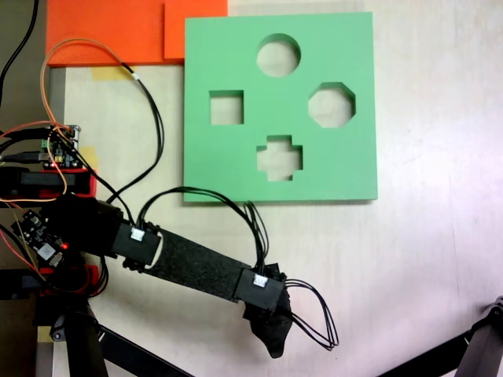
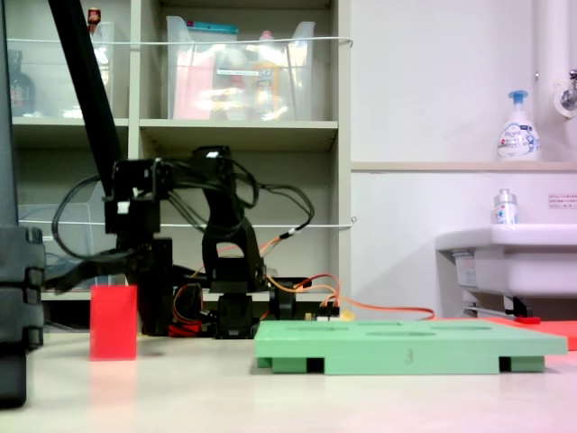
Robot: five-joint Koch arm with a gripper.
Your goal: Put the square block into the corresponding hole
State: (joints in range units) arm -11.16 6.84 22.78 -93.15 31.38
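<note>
Claw (image 1: pixel 275 334) on the black arm points toward the near edge of the first exterior view, over bare bench (image 1: pixel 424 259); whether it is clenched or released cannot be told. In the second exterior view, the square block (image 2: pixel 114 322), bright red, stands on the bench at the left, just in front of the arm and well apart from the green foam board (image 2: pixel 410 345) to its right. In the first exterior view, the corresponding hole (image 1: pixel 226 107) is the square cutout at the board's left side.

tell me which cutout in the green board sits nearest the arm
The cross-shaped cutout, lowest in the first exterior view and closest to the board's edge facing the arm; the square, round and octagonal ones lie farther up.
</note>
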